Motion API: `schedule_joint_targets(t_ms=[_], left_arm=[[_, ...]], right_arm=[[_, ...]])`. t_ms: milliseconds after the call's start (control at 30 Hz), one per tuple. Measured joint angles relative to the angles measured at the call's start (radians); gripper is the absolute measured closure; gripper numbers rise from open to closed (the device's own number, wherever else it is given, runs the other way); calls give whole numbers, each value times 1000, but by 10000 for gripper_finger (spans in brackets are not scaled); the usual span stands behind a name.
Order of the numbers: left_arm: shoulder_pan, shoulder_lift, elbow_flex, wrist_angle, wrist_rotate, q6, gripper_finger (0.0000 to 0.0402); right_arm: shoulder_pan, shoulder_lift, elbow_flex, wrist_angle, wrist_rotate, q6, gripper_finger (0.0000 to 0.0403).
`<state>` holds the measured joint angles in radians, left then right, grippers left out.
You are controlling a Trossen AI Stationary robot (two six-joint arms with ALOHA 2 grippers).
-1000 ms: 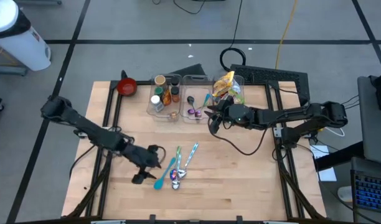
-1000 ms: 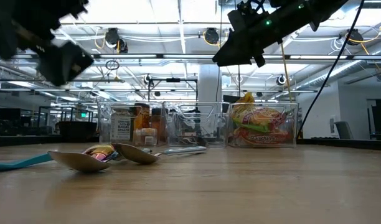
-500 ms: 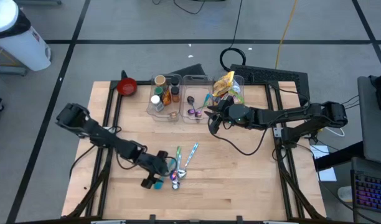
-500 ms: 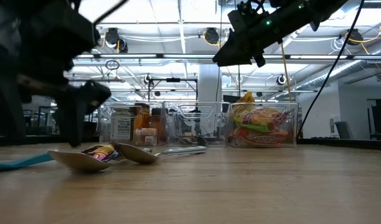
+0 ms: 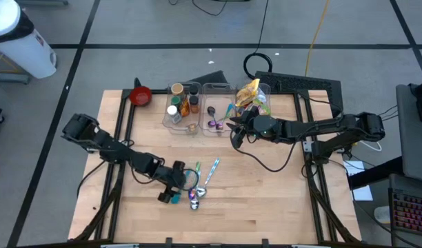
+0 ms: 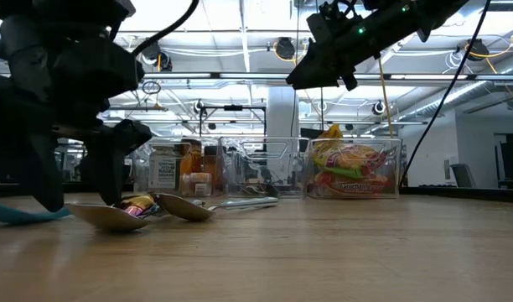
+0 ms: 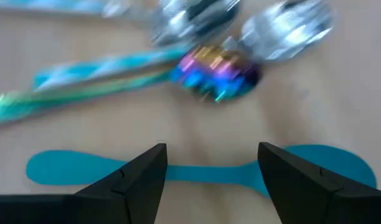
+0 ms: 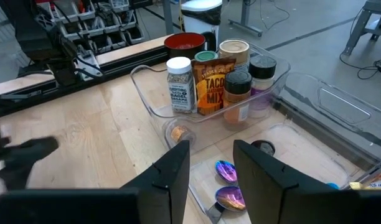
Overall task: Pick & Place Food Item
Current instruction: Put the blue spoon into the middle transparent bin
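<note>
A green-handled spoon with a shiny rainbow bowl lies on the table among several other spoons (image 5: 205, 180); it also shows in the low view (image 6: 136, 204). My left gripper (image 5: 174, 192) is open and low over the table. Its fingers (image 7: 131, 183) are lined up along a teal spoon, one over the handle (image 7: 206, 172) and one by the bowl, with the rainbow spoon's bowl just beyond them. My right gripper (image 5: 233, 135) is open and empty, held high in front of the clear bins, as the right wrist view (image 8: 210, 163) also shows.
At the far side stand three clear bins: spice jars (image 5: 181, 107), spoons (image 5: 214, 116) and snack packets (image 5: 253, 96). A red bowl (image 5: 141, 96) sits at the far left. Bare wood lies toward the near edge and to the right.
My left gripper has moved toward the table's right edge and down, from well above the table to just over the teal spoon beside the rainbow spoon. It stays open. My right arm has kept still.
</note>
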<state>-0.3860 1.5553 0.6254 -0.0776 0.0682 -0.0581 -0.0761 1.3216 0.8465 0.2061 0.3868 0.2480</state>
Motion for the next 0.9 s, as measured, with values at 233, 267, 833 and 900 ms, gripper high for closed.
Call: schedule_joint_targets(t_ms=[233, 267, 833, 900], left_arm=[[30, -96, -3, -132, -51, -3, 140], [35, -116, -3, -138, -52, -3, 140], [52, -171, -3, -237, -96, -681, 140], [56, -143, -1, -238, -94, -721, 140]], right_arm=[[0, 0, -12, 8, 0, 1, 288], [0, 0, -12, 10, 0, 1, 288], [0, 0, -14, 33, 0, 1, 287], [0, 0, -14, 32, 0, 1, 287]])
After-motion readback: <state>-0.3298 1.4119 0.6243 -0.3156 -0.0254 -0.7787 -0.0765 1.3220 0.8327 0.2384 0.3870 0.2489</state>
